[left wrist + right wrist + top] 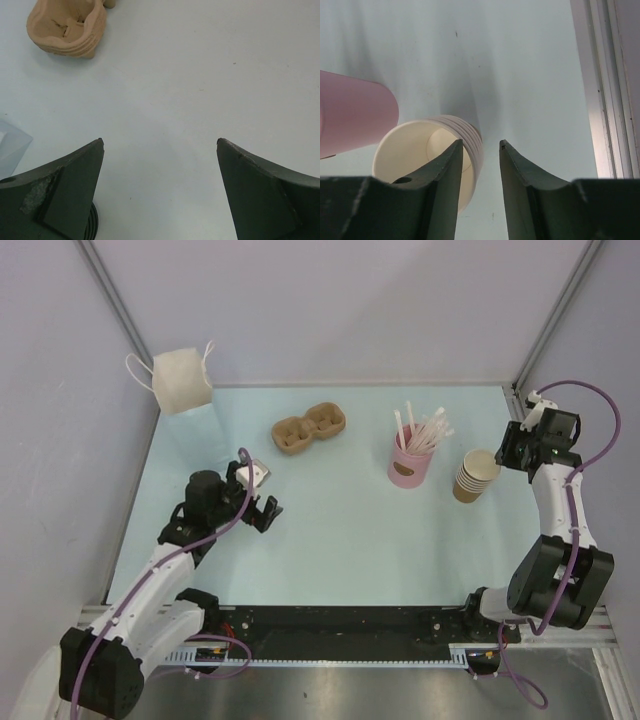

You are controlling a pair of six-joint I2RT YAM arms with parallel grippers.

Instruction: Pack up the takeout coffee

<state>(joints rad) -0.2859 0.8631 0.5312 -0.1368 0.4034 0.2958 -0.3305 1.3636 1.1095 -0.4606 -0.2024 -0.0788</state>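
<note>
A stack of nested tan cups (pixel 475 476) stands at the right; no single cup shows apart from it. My right gripper (pixel 511 453) hovers at the stack. In the right wrist view its jaws (pixel 481 143) are partly open. The stack's right rim (pixel 476 150) lies below the gap, one finger (pixel 447 175) over the cream inside, the other outside. My left gripper (pixel 264 495) is open and empty well above the bare table at the left (pixel 160 142). A black ribbed round edge (pixel 93 226), perhaps the lid, peeks out under its left finger.
A brown pulp cup carrier (pixel 310 428) lies at the back centre, also in the left wrist view (pixel 67 27). A pink cup of white straws (pixel 408 462) stands just left of the stack (pixel 355 117). A white paper bag (pixel 182 380) stands back left. A metal rail (pixel 600 85) edges the right side.
</note>
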